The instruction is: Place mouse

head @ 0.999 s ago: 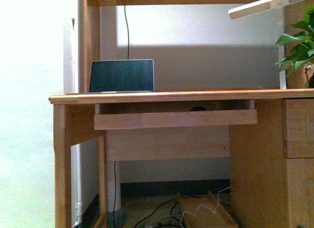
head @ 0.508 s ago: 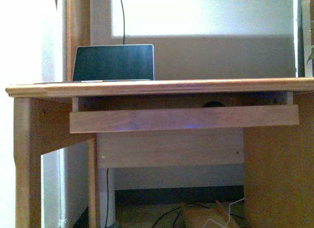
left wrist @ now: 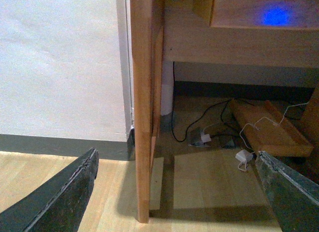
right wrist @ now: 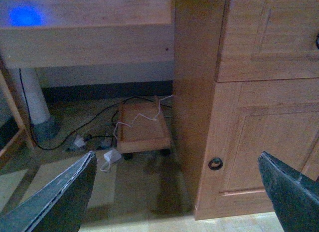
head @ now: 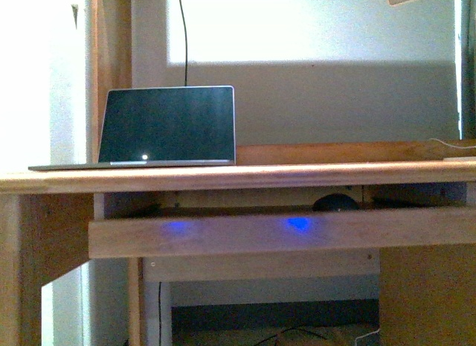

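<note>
Dark grey mouse point(head: 336, 203) sits half-hidden behind the tray rail point(head: 223, 236); left fingers point(left wrist: 60, 197) and right fingers point(right wrist: 55, 197) spread wide, empty.

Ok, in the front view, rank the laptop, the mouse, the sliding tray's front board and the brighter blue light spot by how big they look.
1-2. Front board, then laptop: the board is wider and nearer, the laptop taller.
3. Mouse, only its top showing.
4. Blue spot, slightly smaller.
</note>
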